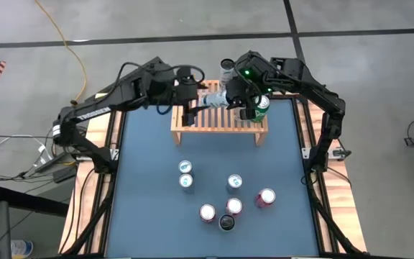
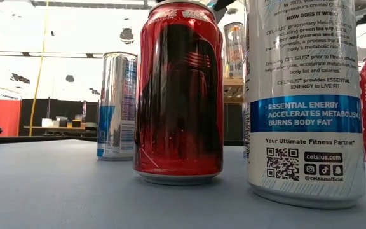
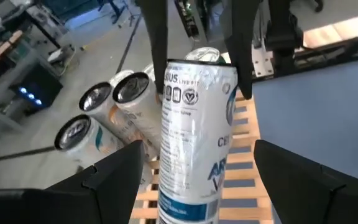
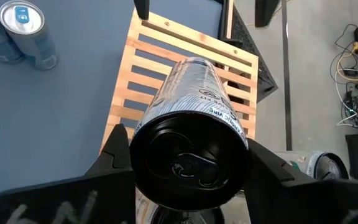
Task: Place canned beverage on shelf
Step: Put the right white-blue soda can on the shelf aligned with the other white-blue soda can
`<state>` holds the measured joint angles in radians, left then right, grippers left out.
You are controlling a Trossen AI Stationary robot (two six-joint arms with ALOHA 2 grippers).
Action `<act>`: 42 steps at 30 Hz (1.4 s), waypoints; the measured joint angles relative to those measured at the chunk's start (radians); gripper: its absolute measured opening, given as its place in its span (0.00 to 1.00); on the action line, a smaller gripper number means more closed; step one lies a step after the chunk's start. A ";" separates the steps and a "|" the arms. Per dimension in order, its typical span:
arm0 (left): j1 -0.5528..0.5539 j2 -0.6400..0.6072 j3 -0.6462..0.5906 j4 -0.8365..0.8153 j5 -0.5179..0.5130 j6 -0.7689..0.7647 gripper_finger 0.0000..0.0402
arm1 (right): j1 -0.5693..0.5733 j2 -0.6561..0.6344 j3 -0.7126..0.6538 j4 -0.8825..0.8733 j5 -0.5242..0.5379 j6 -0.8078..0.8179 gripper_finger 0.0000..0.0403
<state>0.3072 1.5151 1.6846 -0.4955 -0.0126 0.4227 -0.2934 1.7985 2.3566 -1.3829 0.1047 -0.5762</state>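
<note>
High view showed the can (image 1: 214, 99), a tall white and blue one, held above the far part of the shelf (image 1: 218, 122), between the two grippers. In the right wrist view the can (image 4: 188, 134) sat between the right arm's dark fingers (image 4: 114, 155), which were clamped on its top end, so the right gripper (image 1: 241, 101) carried it over the light-wood slats. I judged the can to be stiff, smooth and rather slippery, and heavy if it was full; a hold on the round wall near the middle looked safer than one at the rim, because thin metal dents easily.

The left gripper (image 1: 190, 108) stood just beside the can, its fingers apart on both sides of the can body (image 3: 194, 130) and, as far as I could see, not pressing it. Both arms reached in from the left and right sides of the table (image 1: 149, 216). Several other cans (image 1: 230, 205) stood on the near half, well apart from the shelf.
</note>
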 joint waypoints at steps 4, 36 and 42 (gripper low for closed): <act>0.027 0.027 0.008 -0.011 0.029 0.011 0.73 | 0.000 0.000 0.000 0.000 0.001 -0.001 0.38; 0.182 0.124 0.005 0.039 0.394 0.054 0.70 | -0.003 0.000 -0.001 0.087 -0.036 -0.033 0.46; 0.191 0.124 0.005 0.039 0.397 0.061 0.59 | -0.003 0.000 -0.001 0.092 -0.036 -0.034 0.46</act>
<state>0.4986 1.6394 1.6894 -0.4564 0.3847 0.4832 -0.2966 1.7988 2.3558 -1.2910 0.0689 -0.6104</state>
